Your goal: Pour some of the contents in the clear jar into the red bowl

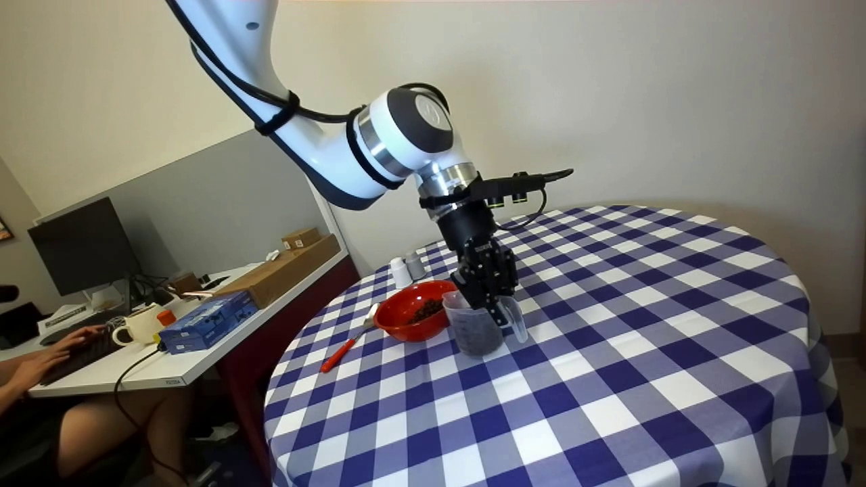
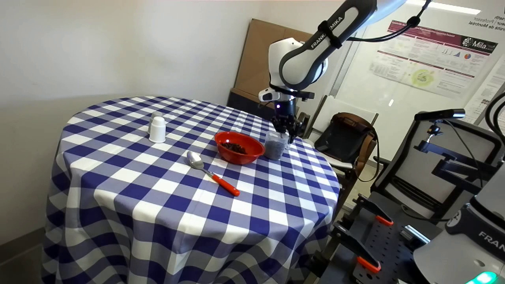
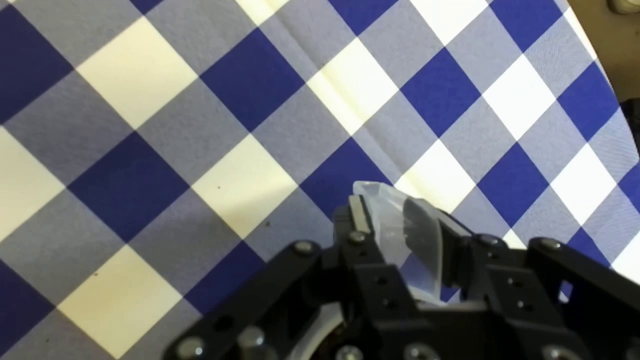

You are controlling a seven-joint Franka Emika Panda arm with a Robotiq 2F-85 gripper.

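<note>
Greyish see-through material: clear jar [image 1: 473, 338], nearest item in an exterior view, at 4 o'clock of the red bowl [image 1: 406, 331]; upright, apparently resting on the checked tabletop [image 1: 582, 379]; contact with the bowl not determinable.

Jaws: one each side of the jar's handle [image 3: 387, 210] in the wrist view, seemingly closed on it.

Bowl: just beyond the jar, dark pieces [image 1: 426, 310] inside. Spoon [image 1: 350, 343], red-handled: at the bowl's 8 o'clock.

Shakers [image 1: 400, 274], two: farthest listed, at 12 o'clock.

Step, as judged: handle grasped, no pouring tilt; pieces in the bowl suggest some pouring done, without proof. Next move: if enough, part the jaws and back off; otherwise lift and tip the jar towards 10 o'clock, over the bowl.
</note>
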